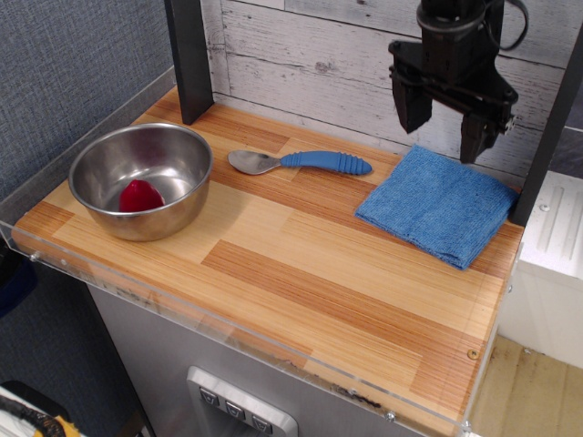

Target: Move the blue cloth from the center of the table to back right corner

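The blue cloth [437, 205] lies flat and folded on the striped wooden table [301, 273], at the back right corner [510, 214] by the whitewashed planks and the dark post. My gripper [444, 127] hangs above the cloth's far edge, clear of it. Its two black fingers [407, 111] stand apart, open and empty.
A steel bowl [143, 179] with a red object [140, 196] inside stands at the left. A spoon with a ribbed blue handle [301, 162] lies at the back middle. A dark post [191, 56] stands at the back left. A clear acrylic rim [228, 341] edges the front.
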